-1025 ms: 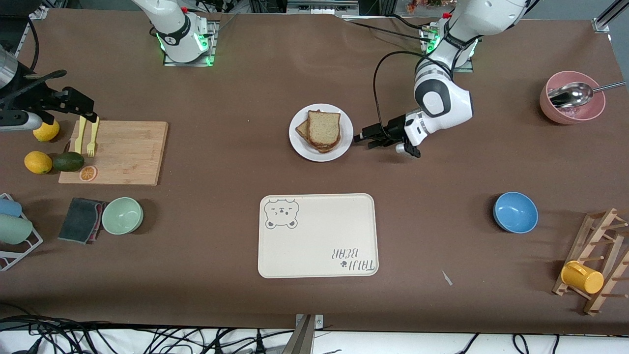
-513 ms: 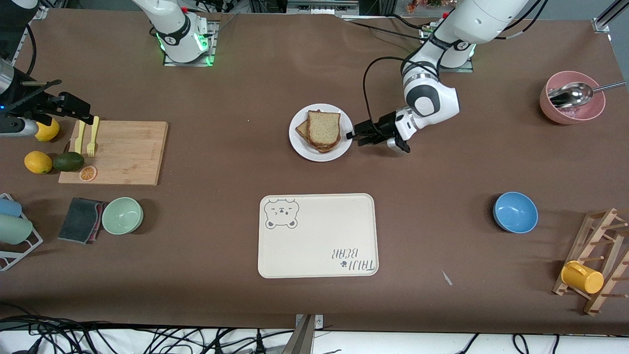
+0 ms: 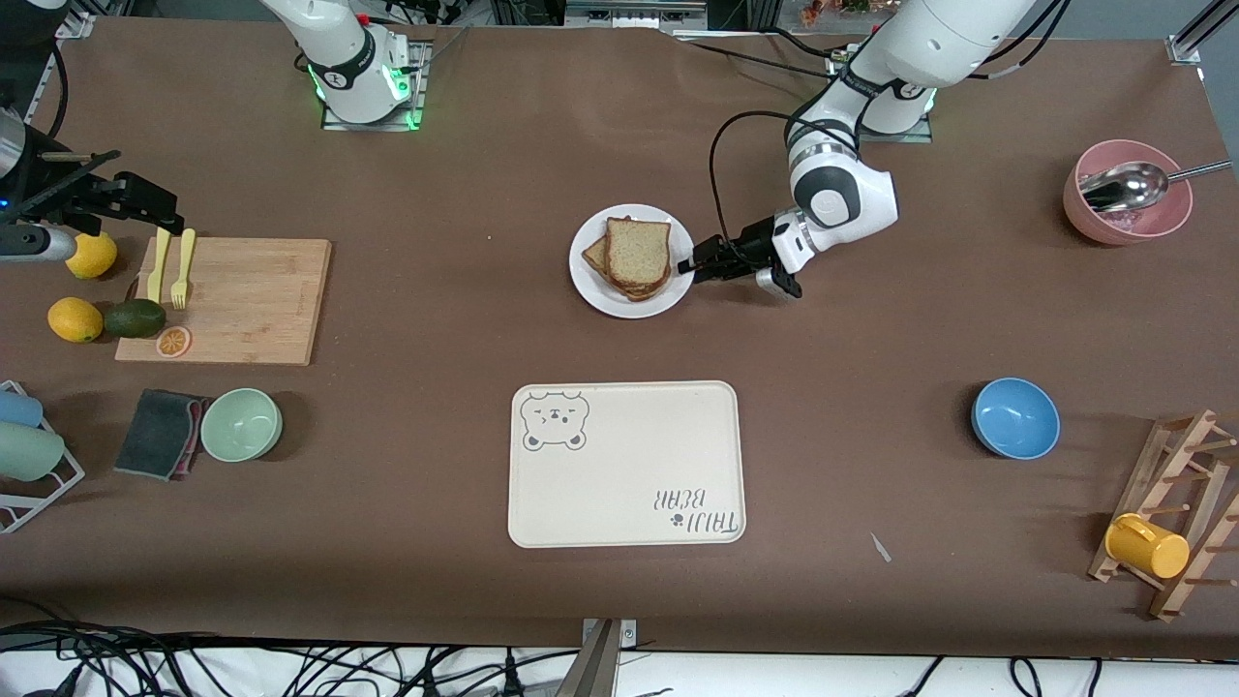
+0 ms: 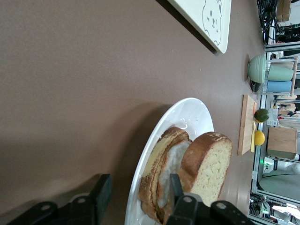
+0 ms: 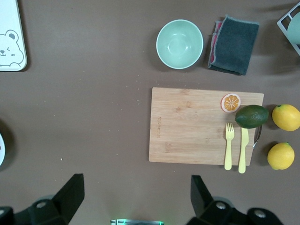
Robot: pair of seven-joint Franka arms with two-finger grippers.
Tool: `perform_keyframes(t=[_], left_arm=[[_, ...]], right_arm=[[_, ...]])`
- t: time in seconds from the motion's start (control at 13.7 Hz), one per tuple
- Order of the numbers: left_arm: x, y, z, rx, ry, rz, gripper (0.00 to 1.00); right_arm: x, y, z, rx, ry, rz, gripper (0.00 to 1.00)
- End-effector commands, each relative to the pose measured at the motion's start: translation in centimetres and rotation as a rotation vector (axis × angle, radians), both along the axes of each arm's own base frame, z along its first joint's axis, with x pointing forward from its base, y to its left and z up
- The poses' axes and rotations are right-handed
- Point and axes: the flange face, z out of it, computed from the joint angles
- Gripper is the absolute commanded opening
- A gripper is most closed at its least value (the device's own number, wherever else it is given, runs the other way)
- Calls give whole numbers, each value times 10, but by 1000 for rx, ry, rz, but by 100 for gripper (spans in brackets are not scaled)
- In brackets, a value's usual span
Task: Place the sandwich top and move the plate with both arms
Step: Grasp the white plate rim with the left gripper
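At the plate's (image 3: 590, 281) edge toward the left arm's end, your left gripper (image 3: 689, 267) straddles the rim, one finger (image 4: 176, 187) above and one below; whether it actually grips, you cannot tell. The sandwich top (image 3: 639, 252) sits on the stacked sandwich on that plate. Your right gripper (image 5: 136, 192) hangs spread wide, holding nothing, over the table beside the cutting board (image 3: 252, 300).

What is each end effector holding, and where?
Nothing yet. The left end effector straddles the plate rim, not clamped; the right end effector hangs open over the table beside the cutting board.
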Motion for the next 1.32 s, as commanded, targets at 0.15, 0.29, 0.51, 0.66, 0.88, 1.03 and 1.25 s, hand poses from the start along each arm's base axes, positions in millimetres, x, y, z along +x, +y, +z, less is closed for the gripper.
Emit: perform_keyframes(t=[0.15, 0.29, 0.51, 0.66, 0.88, 1.03, 1.25], left_arm=[[-4, -5, -3, 3, -14, 4, 40], [-5, -7, -3, 1, -12, -1, 34], [-7, -9, -3, 2, -11, -4, 30], [-9, -12, -3, -1, -14, -1, 23], [-12, -13, -6, -1, -10, -2, 14], [-12, -13, -6, -1, -10, -2, 12], [-11, -13, -6, -4, -10, -1, 2]], right_arm=[[-1, 0, 9, -14, -4, -52, 100], [-2, -1, 8, -11, 1, -54, 100], [-2, -1, 8, -10, 2, -47, 100], [-5, 0, 10, -10, 13, -39, 100], [-11, -1, 13, -9, 33, -42, 100], [-11, 1, 14, -9, 29, -36, 100], [-11, 4, 19, -9, 15, -35, 100]])
